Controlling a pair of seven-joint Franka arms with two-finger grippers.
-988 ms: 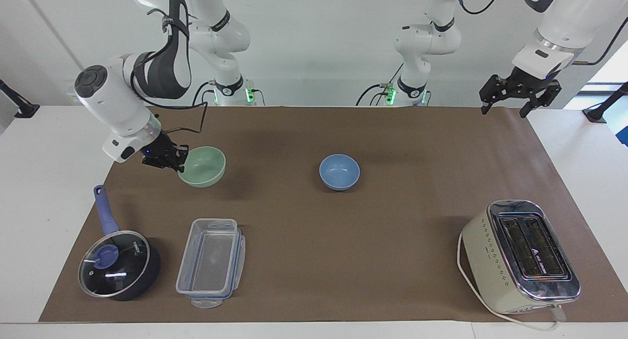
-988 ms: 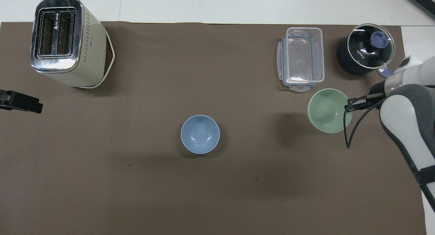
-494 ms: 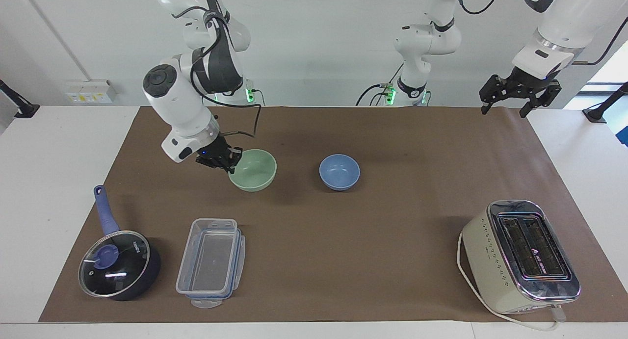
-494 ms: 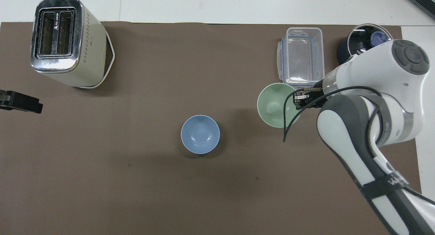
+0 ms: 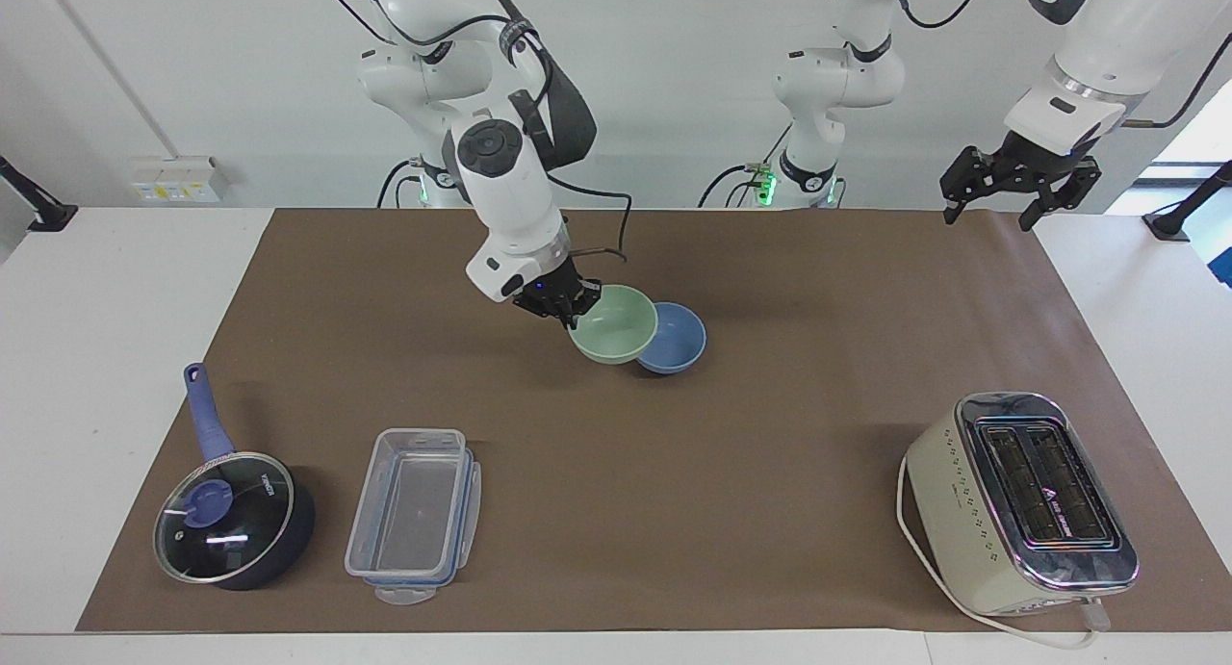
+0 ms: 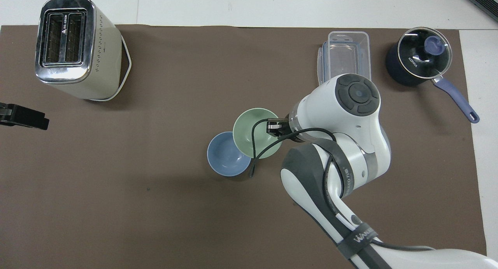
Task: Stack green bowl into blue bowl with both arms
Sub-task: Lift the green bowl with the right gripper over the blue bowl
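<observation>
My right tool (image 5: 566,311) sits at the centre of the frame, arm bent steeply down, fingers clamped tight. My left tool (image 5: 1001,195) hangs at the upper right with its fingers spread wide, waiting.

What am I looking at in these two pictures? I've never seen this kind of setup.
Two white robot arms work at a table covered with a brown mat. One picture faces the robots from across the table; the other looks down from above their end. The right tool is shut on the rim of the green bowl, held in the air partly over the blue bowl, which sits on the mat. The left tool waits, open, over the mat's edge. Also on the mat: a toaster, a clear container and a lidded saucepan.
</observation>
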